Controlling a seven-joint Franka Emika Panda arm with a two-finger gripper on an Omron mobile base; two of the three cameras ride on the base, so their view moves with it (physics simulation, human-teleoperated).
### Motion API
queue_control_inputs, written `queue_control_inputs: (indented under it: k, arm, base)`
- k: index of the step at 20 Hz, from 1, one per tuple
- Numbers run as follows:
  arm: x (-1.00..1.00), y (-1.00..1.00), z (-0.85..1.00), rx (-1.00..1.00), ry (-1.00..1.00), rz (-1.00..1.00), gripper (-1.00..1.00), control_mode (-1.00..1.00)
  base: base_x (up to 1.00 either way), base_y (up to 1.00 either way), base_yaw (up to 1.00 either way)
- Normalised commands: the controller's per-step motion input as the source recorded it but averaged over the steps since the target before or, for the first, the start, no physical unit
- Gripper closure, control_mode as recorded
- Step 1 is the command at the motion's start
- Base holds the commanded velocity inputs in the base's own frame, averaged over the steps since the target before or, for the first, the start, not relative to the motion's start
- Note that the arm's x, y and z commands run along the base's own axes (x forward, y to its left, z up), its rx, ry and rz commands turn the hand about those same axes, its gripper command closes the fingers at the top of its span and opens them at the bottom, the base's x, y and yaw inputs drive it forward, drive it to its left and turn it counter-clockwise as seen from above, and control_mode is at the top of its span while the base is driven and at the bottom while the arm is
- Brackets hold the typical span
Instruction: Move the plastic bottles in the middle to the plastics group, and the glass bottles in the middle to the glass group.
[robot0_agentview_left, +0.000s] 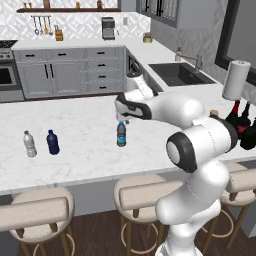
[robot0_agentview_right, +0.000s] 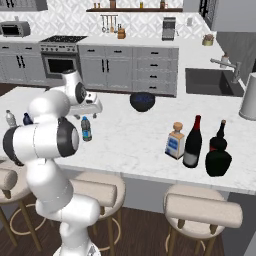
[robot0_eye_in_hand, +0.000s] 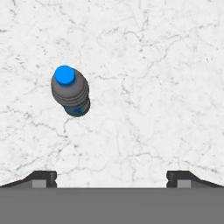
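On the left of the claw, well apart from it, two small bottles stand near each other on the marble counter (robot0_agentview_left: 80, 150) — the clear white-capped bottle (robot0_agentview_left: 30, 144) and the dark-blue bottle (robot0_agentview_left: 52, 142). What is inside them I cannot tell. The claw (robot0_agentview_left: 121, 118) hangs just above the water bottle (robot0_agentview_left: 121, 134); in the hand view its fingertips (robot0_eye_in_hand: 43, 178) stand wide apart and hold nothing, and the bottle's blue cap lies ahead of them, toward the left tip. Bare marble surrounds this bottle on all sides. On the right of the claw, far off — the squarish bottle (robot0_agentview_right: 175, 140), the wine bottle (robot0_agentview_right: 192, 142) and the glass group (robot0_agentview_right: 218, 156), near the counter's front edge.
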Motion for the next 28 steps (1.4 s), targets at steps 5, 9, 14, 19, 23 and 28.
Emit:
queue_control_inputs:
  k: [5, 9, 14, 19, 23, 28]
  arm:
    - [0.06, 0.27, -0.26, 0.26, 0.00, 0.00, -1.00, -1.00]
    - [0.00, 0.28, -0.12, 0.19, -0.01, 0.00, -1.00, -1.00]
    - [0.13, 0.16, -0.20, 0.00, -0.03, 0.00, -1.00, -1.00]
    - [0.26, 0.01, -0.17, -0.07, 0.00, 0.00, -1.00, -1.00]
    - [0.31, 0.05, -0.11, -0.02, 0.00, 0.00, -1.00, -1.00]
    - [0.23, 0.10, -0.10, 0.00, 0.00, 0.00, -1.00, -1.00]
  base:
    - [0.00, 0.00, 0.00]
    - [0.00, 0.00, 0.00]
    - [0.00, 0.00, 0.00]
    - [0.00, 0.00, 0.00]
    - [0.00, 0.00, 0.00]
    - [0.00, 0.00, 0.00]
